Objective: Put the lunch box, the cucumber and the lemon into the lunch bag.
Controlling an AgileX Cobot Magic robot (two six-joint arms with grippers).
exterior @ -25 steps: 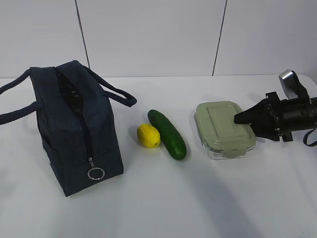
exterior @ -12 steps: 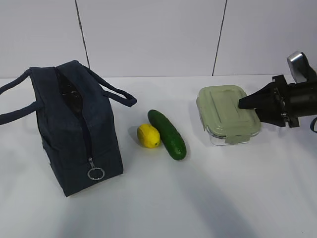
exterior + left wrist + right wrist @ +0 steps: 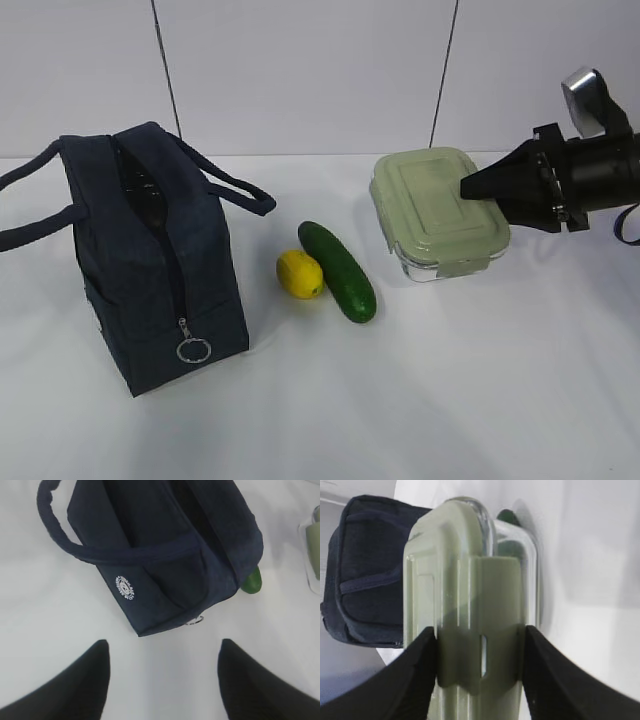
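Note:
My right gripper [image 3: 478,190] is shut on the right end of the lunch box [image 3: 432,210], a clear glass container with a pale green lid, and holds it lifted off the table. In the right wrist view the lunch box [image 3: 465,605] sits gripped between both black fingers [image 3: 415,680]. The dark green cucumber [image 3: 338,270] and the yellow lemon [image 3: 300,274] lie side by side on the table. The navy lunch bag [image 3: 150,255] stands at the left with its top open. My left gripper [image 3: 162,652] is open and empty above the table near the lunch bag [image 3: 160,545].
The white table [image 3: 400,400] stretches in front. A white wall [image 3: 300,70] with dark seams stands behind. The bag's strap handles [image 3: 235,188] hang out to both sides. A silver ring pull [image 3: 194,349] hangs at the bag's front.
My right gripper has lifted the lunch box off the table and carried it up and to the left, toward the cucumber. The bag, lemon and cucumber have not moved.

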